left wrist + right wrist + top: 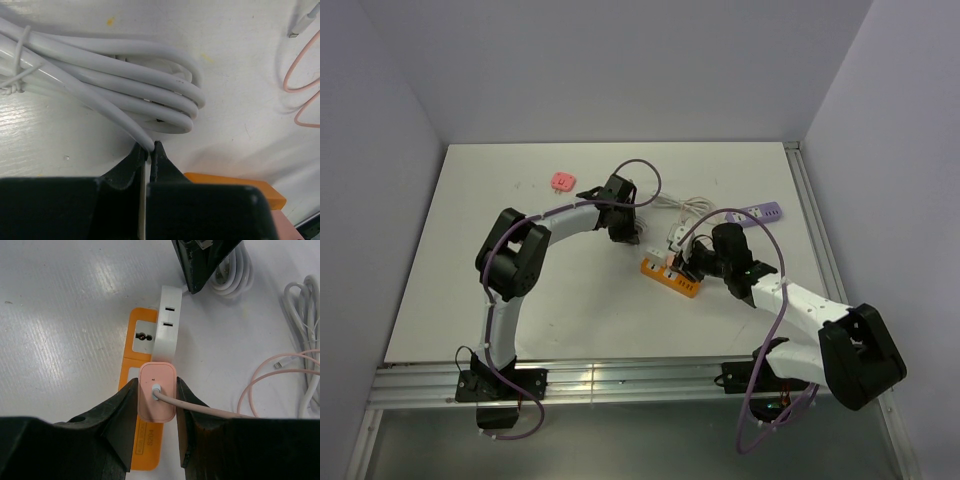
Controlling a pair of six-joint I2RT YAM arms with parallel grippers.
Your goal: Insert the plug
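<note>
Right pincer [156, 390]: narrow, jaws clamped on both sides of pink plug [157, 399]. The plug sits over the near part of orange power strip [136, 335], touching the end of white socket block [167, 320]; whether it is seated cannot be told. Pink cable [260, 385] trails from the plug's face across the table [500, 250].
Left pincer [148, 150]: closed, tips pinching a strand of coiled white cord [140, 85], just beyond the strip.

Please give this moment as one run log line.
left tool: shut on white cable | right tool: shut on pink plug | pink plug: over orange strip
</note>
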